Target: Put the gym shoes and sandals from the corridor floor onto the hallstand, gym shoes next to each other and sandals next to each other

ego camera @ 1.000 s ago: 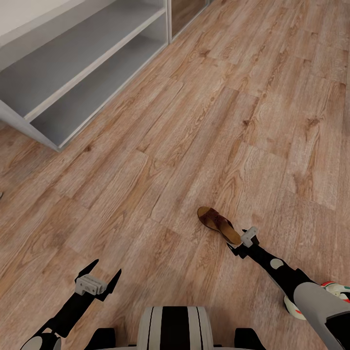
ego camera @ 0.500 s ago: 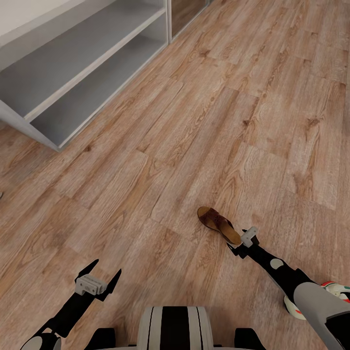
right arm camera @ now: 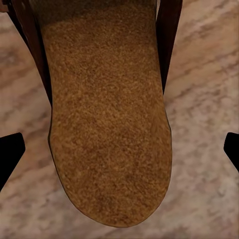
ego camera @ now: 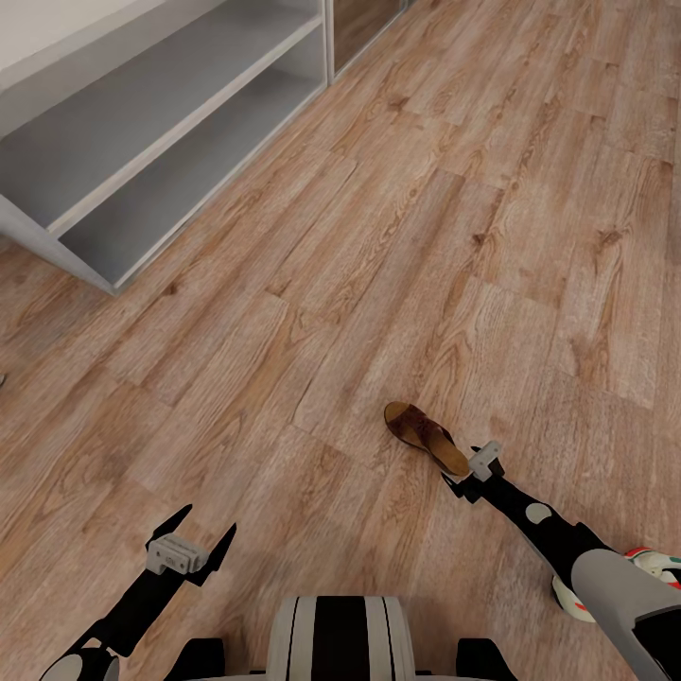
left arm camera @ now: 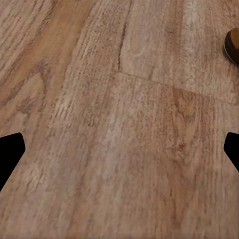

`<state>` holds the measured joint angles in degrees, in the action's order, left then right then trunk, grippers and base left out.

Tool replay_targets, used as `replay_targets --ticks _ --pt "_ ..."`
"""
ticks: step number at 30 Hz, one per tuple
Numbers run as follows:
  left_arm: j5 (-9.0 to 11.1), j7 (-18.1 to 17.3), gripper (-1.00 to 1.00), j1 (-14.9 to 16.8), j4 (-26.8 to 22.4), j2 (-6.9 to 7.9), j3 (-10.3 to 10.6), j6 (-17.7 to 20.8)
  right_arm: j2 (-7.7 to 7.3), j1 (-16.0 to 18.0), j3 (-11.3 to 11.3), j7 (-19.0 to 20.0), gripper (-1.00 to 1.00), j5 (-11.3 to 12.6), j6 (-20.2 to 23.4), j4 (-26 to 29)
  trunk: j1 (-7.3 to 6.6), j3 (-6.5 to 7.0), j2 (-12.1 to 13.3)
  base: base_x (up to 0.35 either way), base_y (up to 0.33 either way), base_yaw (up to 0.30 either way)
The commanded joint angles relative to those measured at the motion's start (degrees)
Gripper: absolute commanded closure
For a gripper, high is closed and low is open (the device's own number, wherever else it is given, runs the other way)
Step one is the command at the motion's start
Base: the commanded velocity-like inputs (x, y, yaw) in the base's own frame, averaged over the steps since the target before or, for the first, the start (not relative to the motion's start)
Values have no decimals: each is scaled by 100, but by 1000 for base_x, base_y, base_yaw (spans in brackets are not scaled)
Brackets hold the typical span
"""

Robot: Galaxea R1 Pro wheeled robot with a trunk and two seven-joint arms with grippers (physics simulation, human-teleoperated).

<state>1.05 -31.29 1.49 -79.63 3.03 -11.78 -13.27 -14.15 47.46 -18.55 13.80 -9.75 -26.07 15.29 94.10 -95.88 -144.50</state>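
Dark brown leather sandal (ego camera: 427,438) with tan footbed, flat on the light wood plank floor (ego camera: 397,236), heel between the wide-open, empty right gripper (ego camera: 465,480), probably lined up for grabbing.

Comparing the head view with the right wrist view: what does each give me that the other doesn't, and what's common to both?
Head view alone: the hallstand with bare shelves, the open left gripper over bare planks, and a gym shoe partly hidden behind the right arm. Right wrist view alone: the tan footbed's rounded end up close, with both fingertips wide apart on either side of it. Shared: the sandal lying on the corridor floor, with the right gripper at its near end.
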Motion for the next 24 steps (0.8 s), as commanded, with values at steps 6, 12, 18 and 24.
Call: replay_targets --ticks 6,12,18,24 --pt "0 -3 -100 0 0 -16 0 0 4 0 0 0 -100 -1 1 0 0 0 0 0 0 0" --pt "0 -4 -100 0 0 -23 0 0 8 0 0 0 -100 -5 1 0 0 0 0 0 0 0" --pt "0 -7 -100 0 0 -27 0 0 26 0 0 0 -100 -8 1 0 0 0 0 0 0 0" --pt "0 -8 -100 0 0 -29 0 0 43 0 0 -3 -100 -10 1 -4 0 0 0 0 0 0"
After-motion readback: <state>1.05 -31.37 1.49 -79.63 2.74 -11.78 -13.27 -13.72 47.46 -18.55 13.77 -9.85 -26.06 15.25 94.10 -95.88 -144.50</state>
